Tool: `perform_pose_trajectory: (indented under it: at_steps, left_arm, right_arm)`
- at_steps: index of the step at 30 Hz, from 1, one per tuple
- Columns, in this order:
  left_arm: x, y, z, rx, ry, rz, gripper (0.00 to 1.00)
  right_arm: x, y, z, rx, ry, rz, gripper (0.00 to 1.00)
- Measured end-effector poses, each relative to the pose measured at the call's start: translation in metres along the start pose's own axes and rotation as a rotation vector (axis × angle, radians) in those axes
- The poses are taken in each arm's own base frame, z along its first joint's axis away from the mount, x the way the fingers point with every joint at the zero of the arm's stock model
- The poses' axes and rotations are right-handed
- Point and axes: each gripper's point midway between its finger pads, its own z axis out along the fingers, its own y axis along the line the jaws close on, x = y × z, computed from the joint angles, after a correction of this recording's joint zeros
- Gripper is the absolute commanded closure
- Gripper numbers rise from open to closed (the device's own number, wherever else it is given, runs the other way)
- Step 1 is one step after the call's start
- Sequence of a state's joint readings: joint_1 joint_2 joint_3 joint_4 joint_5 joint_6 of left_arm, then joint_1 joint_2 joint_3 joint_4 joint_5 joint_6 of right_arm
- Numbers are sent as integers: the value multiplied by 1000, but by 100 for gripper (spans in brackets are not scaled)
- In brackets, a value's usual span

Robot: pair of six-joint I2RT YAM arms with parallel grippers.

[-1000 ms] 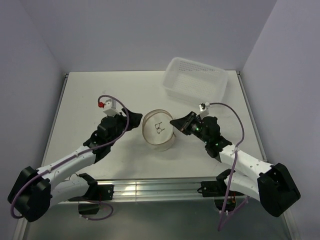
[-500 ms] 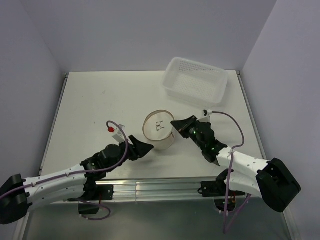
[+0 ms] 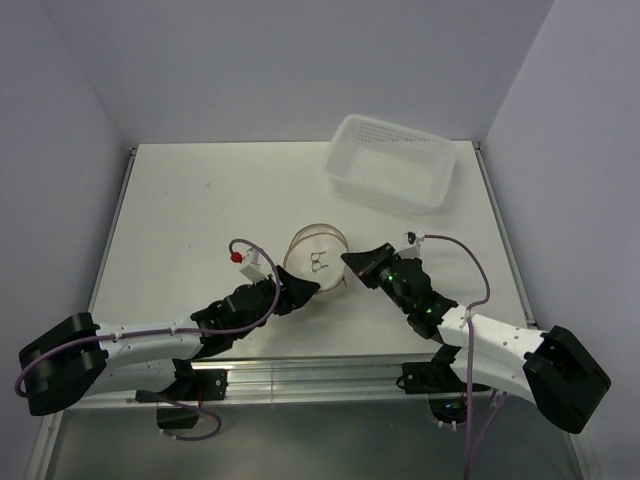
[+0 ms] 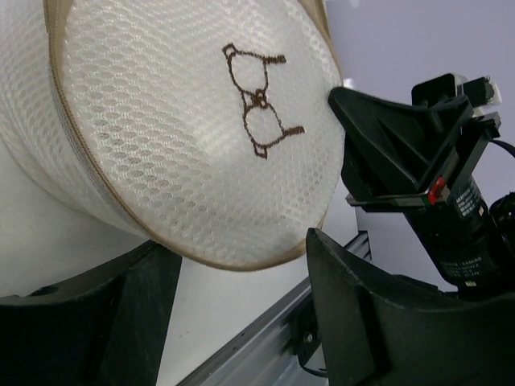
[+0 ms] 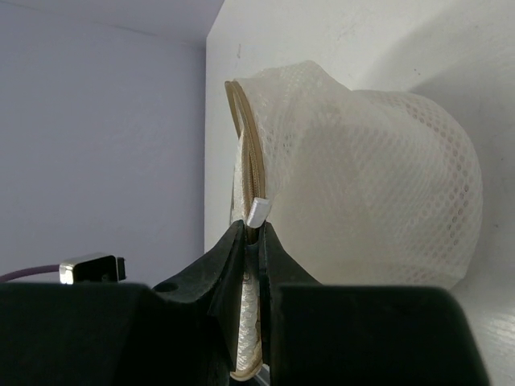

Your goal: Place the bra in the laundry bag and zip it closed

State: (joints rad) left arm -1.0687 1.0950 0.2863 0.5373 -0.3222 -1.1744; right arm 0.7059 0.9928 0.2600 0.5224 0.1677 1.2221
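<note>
Update on the laundry bag (image 3: 318, 258) job: the big change over the last second is my left gripper (image 3: 300, 290). It was parked up at the bag's left side, then the whole arm dropped back toward the near edge of the table (image 3: 190, 200). Now it has come in low from the near left, nose right at the bag's near-left rim. Its fingers (image 4: 362, 322) are spread wide, one on either side of the lid's lower edge. I honestly can't tell if they're touching the mesh yet or just framing it. My right gripper (image 3: 352, 262) hasn't budged. It's pressed together on the zip rim (image 5: 238, 137) on the bag's right side, with the little white zip pull (image 5: 258, 211) poking out just past the tips. The bag has barely shifted either, sitting close to the middle of the table with the icon lid tipped up. As for the bra, I don't see it lying out anywhere. There's a paler patch showing through the mesh, so my guess is it's already inside, but I can't make it out for sure. The white basket (image 3: 392, 160) is off in the far right corner, well apart from all this. My read is that the left came round to brace the bag so the right can drag the pull along. I can't see how much zip is left to close.
</note>
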Motion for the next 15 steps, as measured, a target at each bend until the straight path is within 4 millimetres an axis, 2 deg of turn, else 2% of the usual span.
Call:
perform_pose_trajectory:
  at_steps: [2, 3, 4, 5, 6, 7, 8, 10, 11, 13, 15]
  left_arm:
    - [-3, -1, 3, 0, -16, 0, 41]
    - [-5, -1, 4, -1, -25, 3, 51]
    - [-6, -1, 5, -5, -32, 4, 73]
    - [-8, -1, 5, -7, -40, 7, 73]
    - [-11, 1, 6, -13, -51, 16, 93]
    - [-16, 0, 7, -13, -66, 6, 99]
    - [-20, -2, 9, -9, -77, 9, 100]
    - [-29, -5, 10, 1, -101, 8, 100]
    - [-32, -7, 10, 6, -110, 8, 100]
    - [-37, -8, 10, 12, -124, 16, 100]
    - [-42, -10, 9, 20, -132, 20, 100]
  right_arm:
    - [2, -1, -2, -1, 2, -2, 100]
    - [2, 0, -3, -4, 2, -2, 100]
    - [2, 2, -3, -11, 1, -1, 100]
    - [2, 3, -4, -14, 0, -1, 98]
    - [2, 2, -5, -16, -1, -5, 94]
    - [1, 1, -5, -15, -4, -6, 87]
    - [3, -2, -6, -9, 1, -15, 70]
    - [4, -8, -8, 5, 5, -27, 43]
    - [7, -11, -9, 12, 16, -33, 26]
    - [10, -12, -12, 13, 34, -49, 18]
    - [12, -13, -16, 4, 44, -55, 17]
